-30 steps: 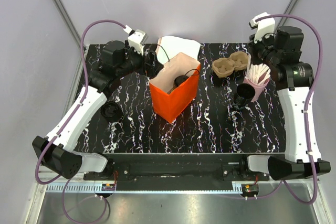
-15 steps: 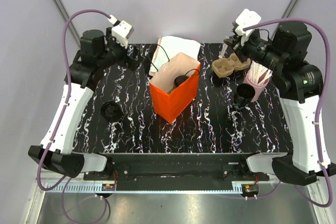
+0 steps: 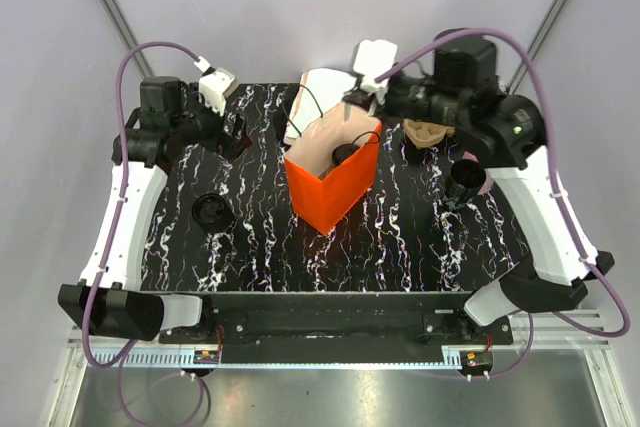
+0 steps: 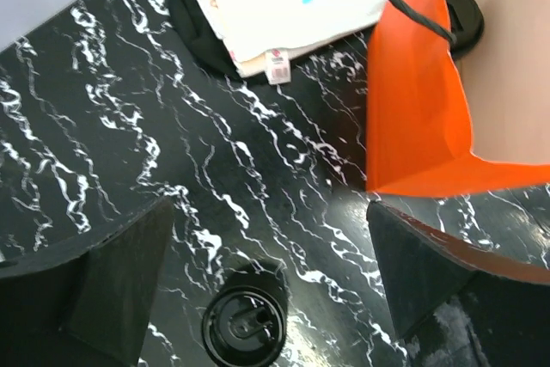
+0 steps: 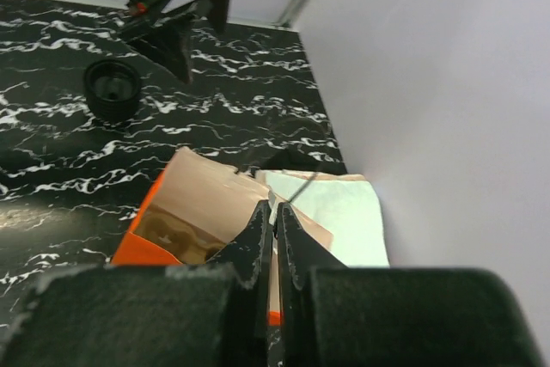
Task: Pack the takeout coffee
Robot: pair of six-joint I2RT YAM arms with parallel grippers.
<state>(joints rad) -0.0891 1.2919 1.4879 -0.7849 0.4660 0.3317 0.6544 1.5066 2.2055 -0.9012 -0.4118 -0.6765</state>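
Observation:
The takeout coffee, a small black cup (image 3: 464,179), stands at the right, touching the pink cup (image 3: 486,178), which my right arm mostly hides. Neither gripper is near it. The orange paper bag (image 3: 335,182) stands open in the middle, with a black round thing (image 3: 345,154) inside it. My right gripper (image 3: 351,107) is shut, its tips (image 5: 275,210) right at the bag's far rim (image 5: 225,180). My left gripper (image 3: 234,133) is open and empty, high over the table at the back left (image 4: 271,209). A lidded black cup stands below it.
White napkins (image 3: 325,87) lie behind the bag and also show in the right wrist view (image 5: 331,212). A brown cup carrier (image 3: 428,133) sits under my right arm. The lidded black cup stands at the left on the marbled table (image 3: 400,237).
My right arm has swung left from the cup carrier to the bag's back rim. My left arm has drawn back to the left, away from the bag.

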